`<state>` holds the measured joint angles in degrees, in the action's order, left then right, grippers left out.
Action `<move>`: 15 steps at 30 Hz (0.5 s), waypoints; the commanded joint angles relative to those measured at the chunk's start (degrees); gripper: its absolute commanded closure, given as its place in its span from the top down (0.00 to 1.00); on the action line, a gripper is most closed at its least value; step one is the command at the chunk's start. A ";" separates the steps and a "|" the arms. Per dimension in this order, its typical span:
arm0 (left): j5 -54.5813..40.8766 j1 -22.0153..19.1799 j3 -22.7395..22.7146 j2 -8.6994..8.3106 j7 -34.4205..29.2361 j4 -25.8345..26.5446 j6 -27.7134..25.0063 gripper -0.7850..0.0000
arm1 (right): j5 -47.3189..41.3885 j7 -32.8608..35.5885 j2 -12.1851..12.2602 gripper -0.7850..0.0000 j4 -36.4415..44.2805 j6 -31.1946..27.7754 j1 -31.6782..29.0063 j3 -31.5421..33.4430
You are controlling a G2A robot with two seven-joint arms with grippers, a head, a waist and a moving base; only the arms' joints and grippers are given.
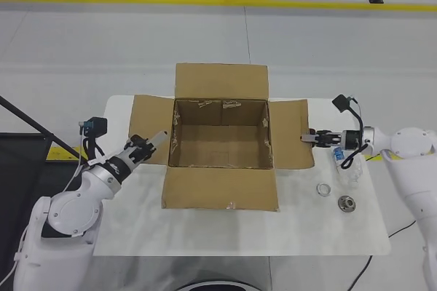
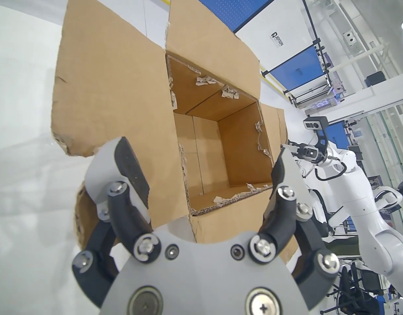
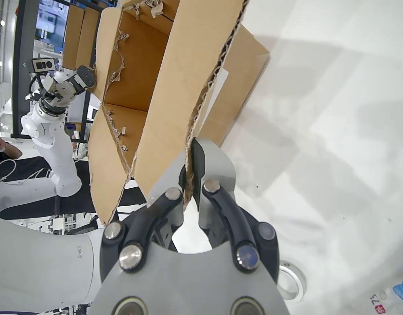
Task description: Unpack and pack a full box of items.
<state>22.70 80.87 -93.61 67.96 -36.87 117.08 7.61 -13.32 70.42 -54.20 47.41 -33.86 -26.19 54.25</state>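
An open cardboard box stands mid-table with its four flaps spread and nothing visible inside. My right gripper is shut on the outer edge of the box's right flap, the torn cardboard edge pinched between its fingers. My left gripper stands open just above the left flap, its dark pads apart with the box corner seen between them.
On the white table to the right of the box lie a metal ring, a dark round part and a clear bag with blue print. A black stand runs along the left.
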 commanded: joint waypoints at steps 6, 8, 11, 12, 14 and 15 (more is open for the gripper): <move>-0.18 -0.60 0.12 -0.23 -0.49 -0.56 -0.21 1.00 | -0.68 -0.28 0.61 0.01 2.30 -0.28 -2.05 1.09; -0.15 -0.88 0.27 -0.30 -0.65 -0.81 -0.29 1.00 | -0.71 -0.23 0.93 0.02 3.14 -0.23 -2.79 1.54; -0.17 -1.32 0.57 -0.40 -0.96 -1.11 -0.29 1.00 | -1.00 -0.24 1.40 0.05 4.46 -0.24 -3.95 2.30; -0.17 -1.47 0.64 -0.42 -0.98 -1.19 -0.24 1.00 | -1.10 -0.27 1.56 0.05 4.99 -0.27 -4.36 2.54; -0.12 -1.76 0.83 -0.49 -1.13 -1.32 -0.19 1.00 | -1.08 -0.28 1.89 0.08 5.95 -0.28 -5.11 3.07; -0.14 -1.91 0.95 -0.52 -1.24 -1.35 -0.25 1.00 | -1.06 -0.28 2.05 0.13 6.47 -0.28 -5.47 3.36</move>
<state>22.57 79.10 -92.76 67.47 -38.03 115.77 7.38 -14.42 70.14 -52.29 53.45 -34.13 -31.36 57.35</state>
